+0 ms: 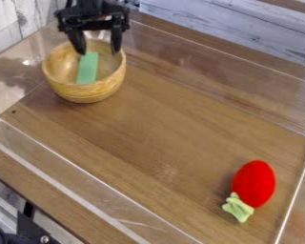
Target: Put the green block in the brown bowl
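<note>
The green block [88, 67] lies slanted inside the brown bowl [66, 88], which stands at the table's back left. My gripper [96, 44] hangs just over the bowl's far rim, pointing down, open, with its two dark fingers [76, 42] spread to either side of the block's upper end. Nothing is between the fingers, and they appear clear of the block.
A red strawberry toy [254, 181] with a green leaf lies near the front right corner. The wooden table [181, 114] has a clear raised rim along its edges. A pale plank wall runs behind it.
</note>
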